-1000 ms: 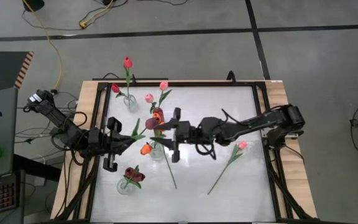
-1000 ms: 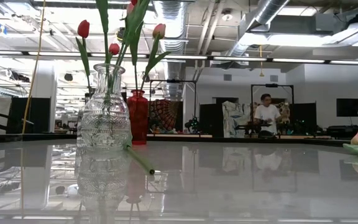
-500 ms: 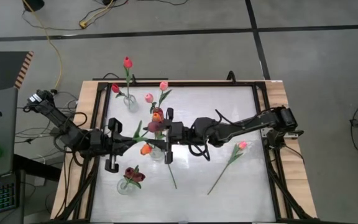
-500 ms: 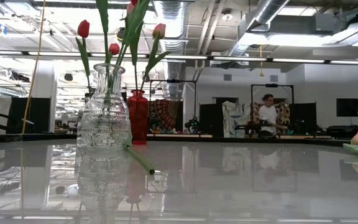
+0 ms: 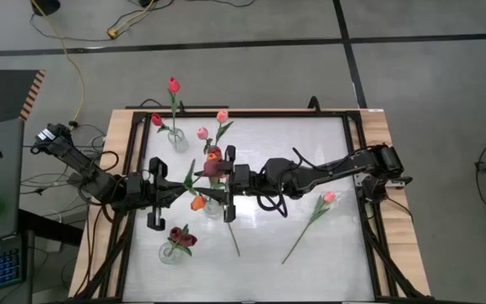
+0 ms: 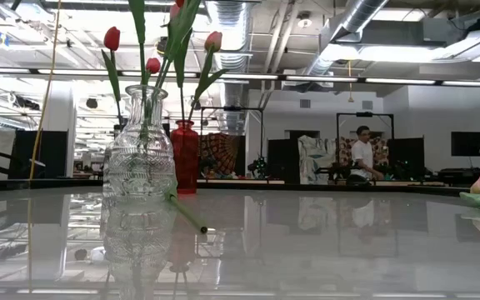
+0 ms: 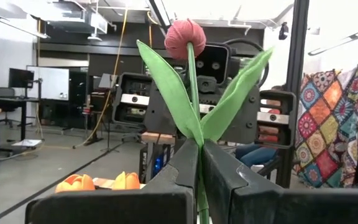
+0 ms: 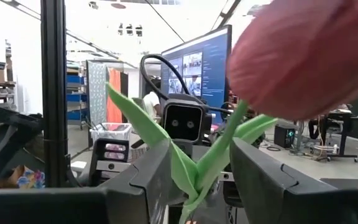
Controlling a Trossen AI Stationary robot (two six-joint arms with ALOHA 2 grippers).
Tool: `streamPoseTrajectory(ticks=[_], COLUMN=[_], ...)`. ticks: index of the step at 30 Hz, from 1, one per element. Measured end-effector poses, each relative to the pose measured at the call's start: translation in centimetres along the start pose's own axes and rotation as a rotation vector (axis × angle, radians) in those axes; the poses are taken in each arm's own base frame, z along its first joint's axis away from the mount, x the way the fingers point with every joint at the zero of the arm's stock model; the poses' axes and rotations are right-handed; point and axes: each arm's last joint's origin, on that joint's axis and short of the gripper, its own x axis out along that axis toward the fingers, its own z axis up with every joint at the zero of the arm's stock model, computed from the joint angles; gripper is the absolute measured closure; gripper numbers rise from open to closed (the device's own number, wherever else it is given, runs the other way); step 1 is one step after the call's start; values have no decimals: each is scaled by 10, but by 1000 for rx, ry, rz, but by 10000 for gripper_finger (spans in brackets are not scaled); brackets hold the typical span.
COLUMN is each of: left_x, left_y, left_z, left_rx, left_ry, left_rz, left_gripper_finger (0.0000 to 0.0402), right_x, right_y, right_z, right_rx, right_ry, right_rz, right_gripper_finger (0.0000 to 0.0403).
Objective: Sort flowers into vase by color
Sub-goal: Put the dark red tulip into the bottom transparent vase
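My left gripper point(image 5: 174, 191) point(image 7: 199, 163) is shut on a tulip with a dull red head point(image 5: 212, 168) point(image 7: 186, 37) and two green leaves, held head up above the table's middle left. My right gripper point(image 5: 229, 181) point(image 8: 199, 168) is open; its fingers stand on either side of that tulip's leaves and stem, with the head point(image 8: 303, 56) close before its camera. Around them stand a glass vase with red tulips point(image 5: 175, 138), a red vase with pink ones point(image 5: 216, 154), a vase with orange ones point(image 5: 212, 205) and a vase with maroon ones point(image 5: 172, 251). My left gripper pinches the tulip's stem just below the leaves point(image 7: 197, 190) between its two fingers. The fingers come level from the table's left, and the stem stands up across them, leaning toward the right. The flower is lifted clear, its head up and leaning toward the right gripper.
A pink tulip point(image 5: 328, 197) lies loose on the table's right part, its stem running toward the near edge. A bare green stem point(image 5: 231, 234) point(image 6: 187, 213) lies beside the orange vase. A black frame point(image 5: 357, 135) rims the white table. A person point(image 6: 361, 154) stands far off in the room.
My right gripper has moved toward the table's left, and its open fingers have come about the held tulip near its head. My left gripper has stayed nearly still and kept hold of the stem.
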Motion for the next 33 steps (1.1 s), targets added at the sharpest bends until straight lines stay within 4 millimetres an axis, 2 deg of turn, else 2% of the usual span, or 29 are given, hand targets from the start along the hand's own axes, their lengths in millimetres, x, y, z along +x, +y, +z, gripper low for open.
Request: streamPoseTrajectory(ticks=[3,6,16,24,33], left_x=[1,1,1,1,-1], left_y=[0,1,0,0,1], left_z=[0,0,0,-3,-8], left_rx=[1,1,2,23,57], left_ry=[-4,-4,-3,20,84], left_rz=[-11,-11,-12,-12,-17], left_gripper_finger=[401,401,401,389,328], right_x=[0,0,1,1,1], right_y=[-1,-3,-3,-9,-9], right_z=[0,-1,-1,-4,-11], right_rx=[-1,-3,0,78,92], right_ry=[1,6,5,29,109], right_rz=[-2,-6,0,-12,-12], right_gripper_finger=[222,247,384,371,380])
